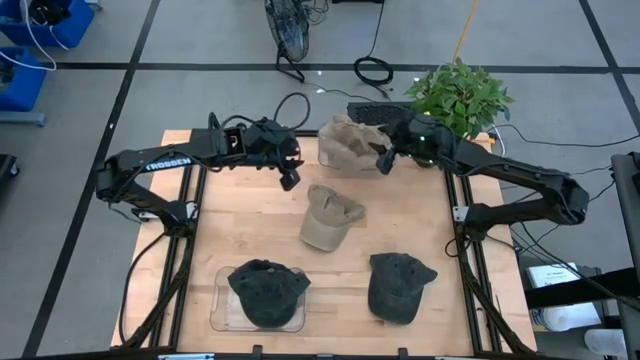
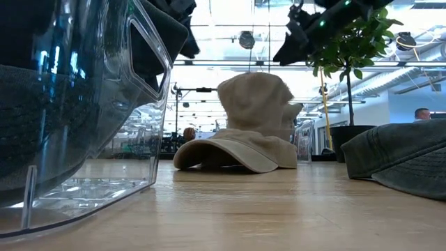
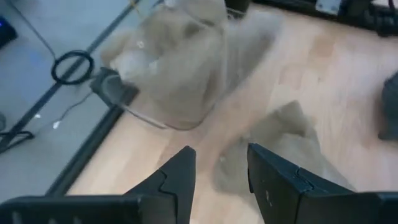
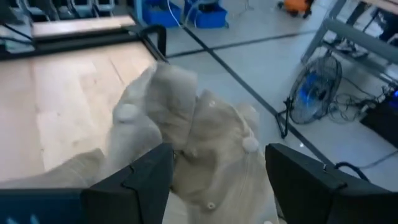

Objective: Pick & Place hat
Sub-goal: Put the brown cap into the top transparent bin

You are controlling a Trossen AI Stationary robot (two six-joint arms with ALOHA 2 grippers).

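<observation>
- The wooden table (image 1: 260,230) carries hats in three places: a pile of tan hats (image 1: 350,142) in a clear bin at the far edge, one tan hat (image 1: 330,216) lying loose near the middle, and two dark hats along the near edge.
- The loose tan hat rests on bare wood with its brim toward the near-left, well apart from the far pile and from both dark hats. In the low view this hat (image 2: 240,152) lies flat with the pile rising behind it.
- The left dark hat (image 1: 267,290) sits inside a clear tray (image 1: 222,310) at the near-left; the right dark hat (image 1: 398,286) lies directly on the wood, near the right side rail.
- The left gripper (image 1: 290,178) hovers above the table just left of the far pile, between it and the loose tan hat. Its fingers (image 3: 180,180) stand apart with nothing between them.
- The right gripper (image 1: 384,158) hangs at the right side of the far pile, close over the tan hats. Its fingers (image 4: 140,180) are spread wide, holding nothing.
- Bare wood lies open on the left half of the table and between the loose hat and the near row.
- A potted plant (image 1: 458,95) stands at the far-right corner, just behind the right arm.
</observation>
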